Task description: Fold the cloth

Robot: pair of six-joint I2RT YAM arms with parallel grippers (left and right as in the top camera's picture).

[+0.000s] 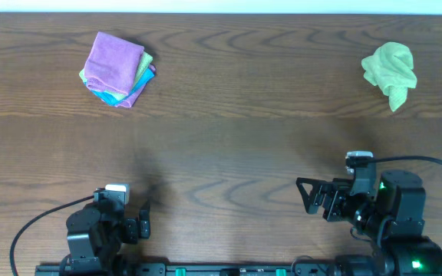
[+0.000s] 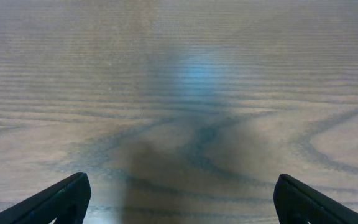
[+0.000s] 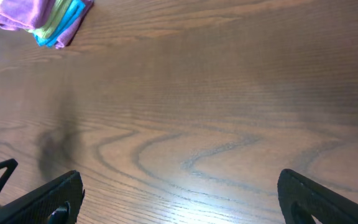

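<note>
A crumpled green cloth (image 1: pixel 390 70) lies at the far right of the wooden table. My left gripper (image 1: pixel 144 220) sits at the near left edge, open and empty; its view shows only bare wood between its fingers (image 2: pixel 182 196). My right gripper (image 1: pixel 311 198) is at the near right, open and empty, pointing left over bare wood (image 3: pixel 179 196). Both grippers are far from the green cloth.
A stack of folded cloths (image 1: pixel 117 68), purple on top with green, pink and blue beneath, sits at the far left; it also shows in the right wrist view (image 3: pixel 42 18). The table's far edge (image 1: pixel 221 14) runs along the top.
</note>
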